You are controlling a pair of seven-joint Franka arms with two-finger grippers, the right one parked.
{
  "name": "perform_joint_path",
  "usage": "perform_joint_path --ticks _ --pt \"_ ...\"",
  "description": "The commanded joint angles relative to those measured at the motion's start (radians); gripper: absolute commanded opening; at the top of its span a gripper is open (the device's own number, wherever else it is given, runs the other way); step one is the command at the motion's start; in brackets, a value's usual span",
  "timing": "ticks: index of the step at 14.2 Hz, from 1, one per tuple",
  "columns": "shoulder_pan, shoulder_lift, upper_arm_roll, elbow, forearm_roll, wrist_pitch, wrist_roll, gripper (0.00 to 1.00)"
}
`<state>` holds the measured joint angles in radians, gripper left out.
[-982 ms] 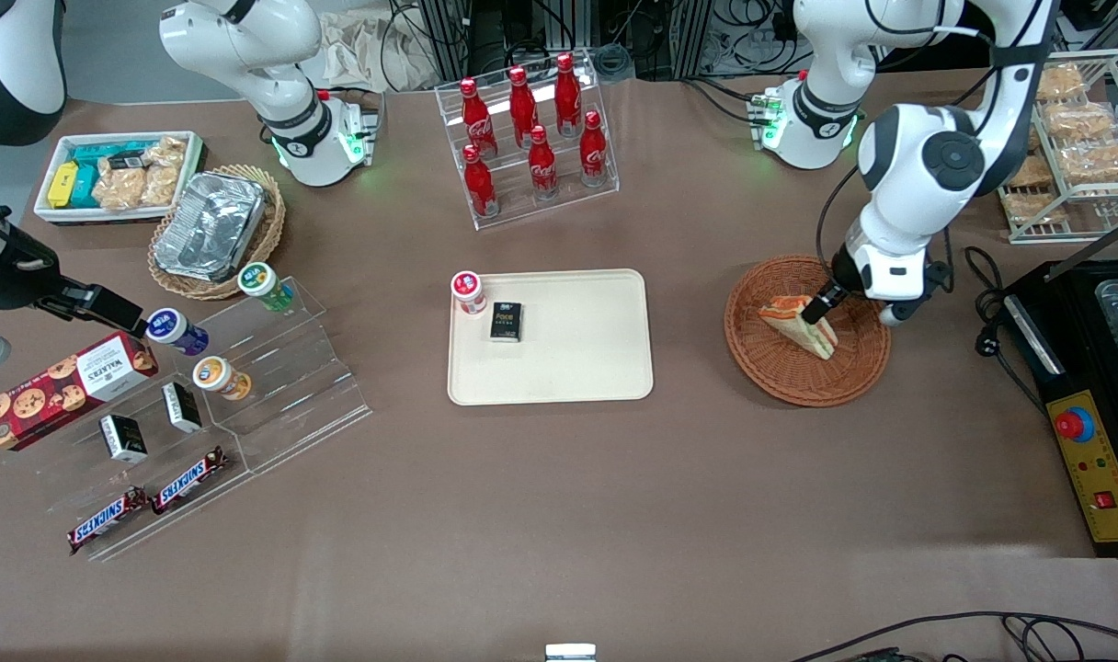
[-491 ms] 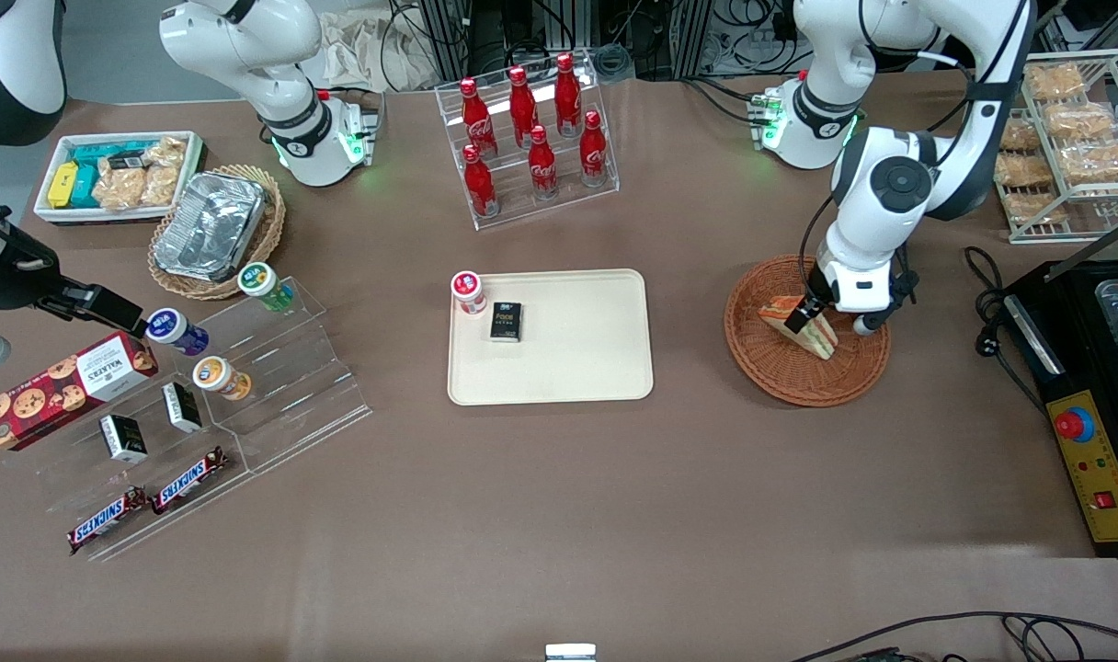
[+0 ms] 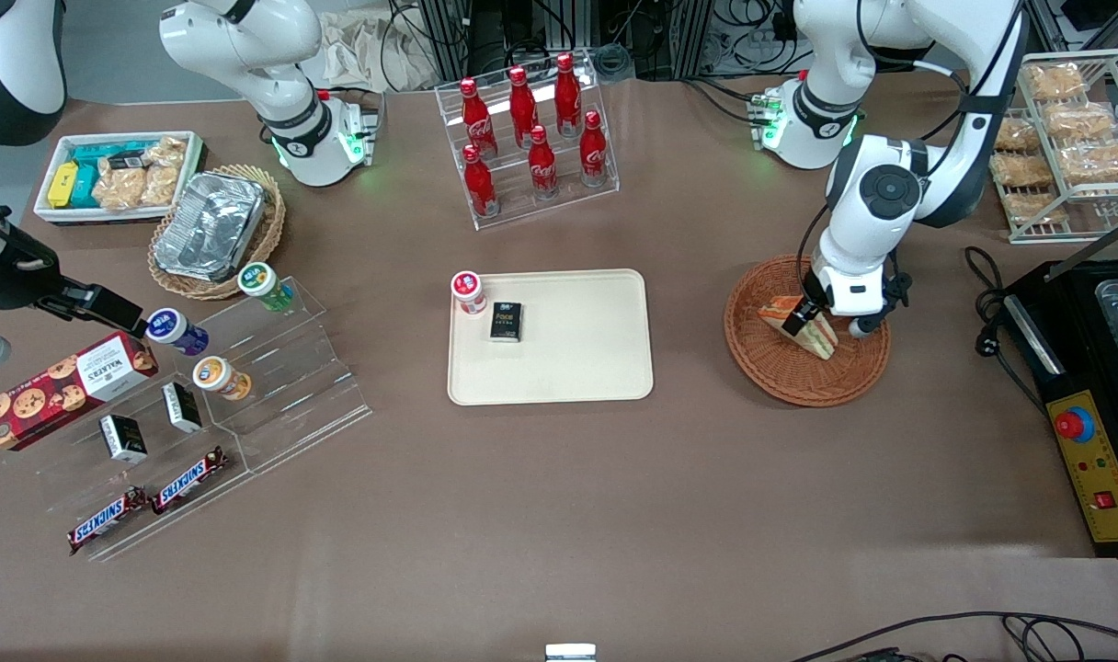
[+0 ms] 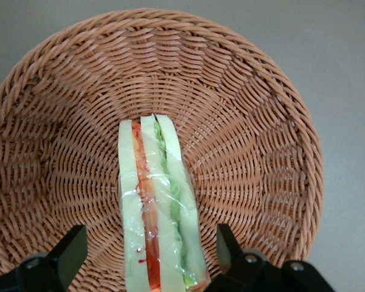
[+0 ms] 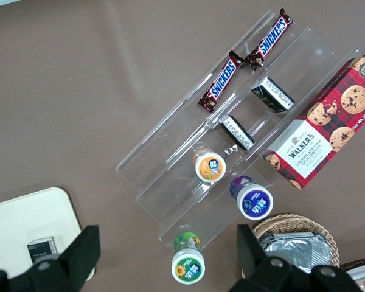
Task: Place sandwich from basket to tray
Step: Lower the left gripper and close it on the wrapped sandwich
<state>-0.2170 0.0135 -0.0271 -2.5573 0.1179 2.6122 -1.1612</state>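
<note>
The sandwich [image 3: 821,338] stands on its edge in the reddish-brown wicker basket [image 3: 780,386], a wrapped wedge of white bread with red and green layers [image 4: 155,201]. My left gripper [image 3: 805,318] is down inside the basket [image 4: 249,121] and open. Its two black fingers straddle the sandwich, one on each side, with a gap showing between each pad and the bread; the gripper [image 4: 151,244] holds nothing. The beige tray [image 3: 577,368] lies at the table's middle, beside the basket toward the parked arm's end.
On the tray's corner stand a small red-capped cup [image 3: 468,291] and a black box [image 3: 506,322]. A clear rack of red cola bottles [image 3: 531,138] stands farther from the camera. A black control box [image 3: 1097,432] and a wire snack rack [image 3: 1065,138] flank the basket.
The left arm's wrist has come down over the basket and the gripper has shifted slightly toward the tray, settling astride the sandwich. The sandwich has not moved.
</note>
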Motion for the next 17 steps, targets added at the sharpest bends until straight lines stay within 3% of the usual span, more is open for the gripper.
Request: perform_joint_path --ticks 1,4,7,12,17 --pt "-0.012 -0.006 0.009 -0.003 0.029 0.016 -0.075 0.48" --pt "-0.010 -0.009 0.009 0.012 0.029 -0.018 -0.077 0.22" --pt "-0.012 -0.018 0.006 0.070 0.028 -0.136 -0.080 0.03" --pt "-0.013 -0.033 0.003 0.207 0.026 -0.351 -0.077 0.00" --pt "-0.013 -0.035 -0.004 0.493 0.019 -0.718 0.021 0.00"
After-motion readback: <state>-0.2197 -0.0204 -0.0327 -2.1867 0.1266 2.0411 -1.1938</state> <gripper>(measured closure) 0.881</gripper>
